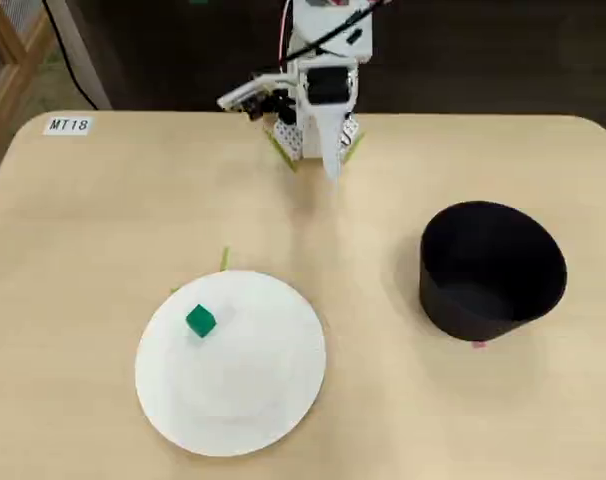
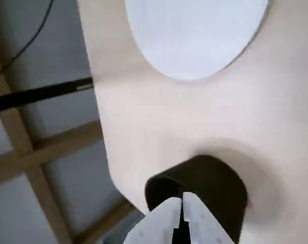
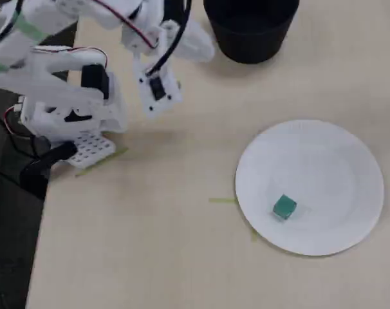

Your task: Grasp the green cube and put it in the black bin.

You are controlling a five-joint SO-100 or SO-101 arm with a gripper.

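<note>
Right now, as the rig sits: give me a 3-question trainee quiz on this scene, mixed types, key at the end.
1. True or false: the green cube lies on the white plate.
2. The gripper is: A) open B) shut C) shut on the cube.
3. Fill in: in the wrist view, the black bin shows just beyond the ____ fingertips.

Key: 1 true; 2 B; 3 gripper's.

A pale beige table (image 1: 103,260) with rounded corners fills most of both fixed views. Beyond its far edge the room is dark. At upper left, a wooden frame (image 1: 5,40) stands over grey floor (image 2: 22,213), crossed by a black cable (image 1: 68,55).
</note>
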